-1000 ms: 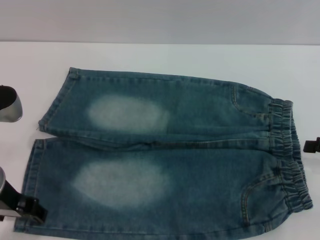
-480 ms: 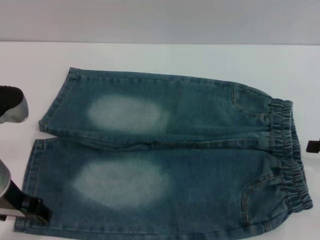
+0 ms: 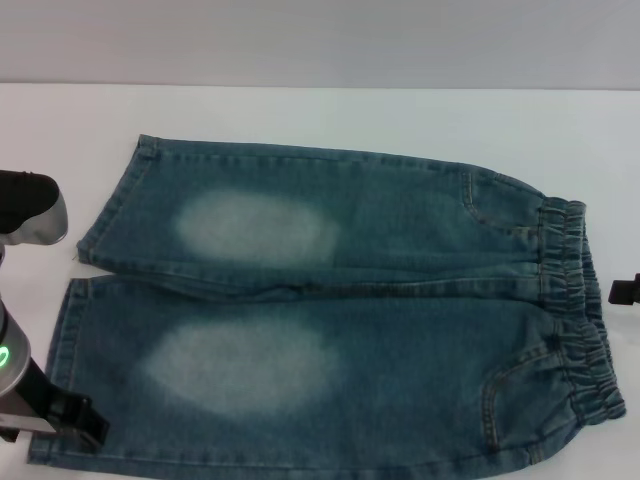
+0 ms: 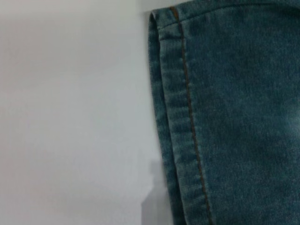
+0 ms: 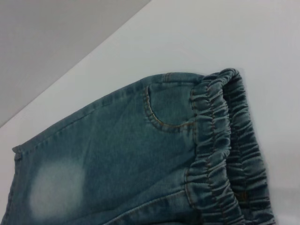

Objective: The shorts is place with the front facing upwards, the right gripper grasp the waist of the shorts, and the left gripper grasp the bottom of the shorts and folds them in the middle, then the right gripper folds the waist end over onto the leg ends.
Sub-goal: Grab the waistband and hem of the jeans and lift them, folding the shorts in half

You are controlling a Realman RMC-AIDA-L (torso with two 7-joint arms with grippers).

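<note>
The blue-green denim shorts [image 3: 400, 330] lie flat and front up on the white table [image 3: 300, 115]. The gathered waist [image 3: 575, 300] is at the right and the bottom of the shorts [image 3: 62, 350] at the left. Each leg has a pale oval patch. My left gripper [image 3: 78, 425], a black claw on a silver arm with a green ring, sits over the near leg's hem corner. The left wrist view shows that stitched hem [image 4: 180, 131] beside bare table. My right gripper [image 3: 625, 291] shows only as a dark tip just right of the waist. The right wrist view shows the elastic waistband [image 5: 225, 150] and a pocket [image 5: 168, 110].
A silver and black part of the left arm [image 3: 30, 205] hangs left of the far leg's hem. White table surrounds the shorts, and a grey wall [image 3: 320, 40] rises behind the table's far edge.
The left arm has shifted a little to the right, toward the hems, and its green ring has come into view. The right gripper tip has barely moved. The shorts lie unchanged.
</note>
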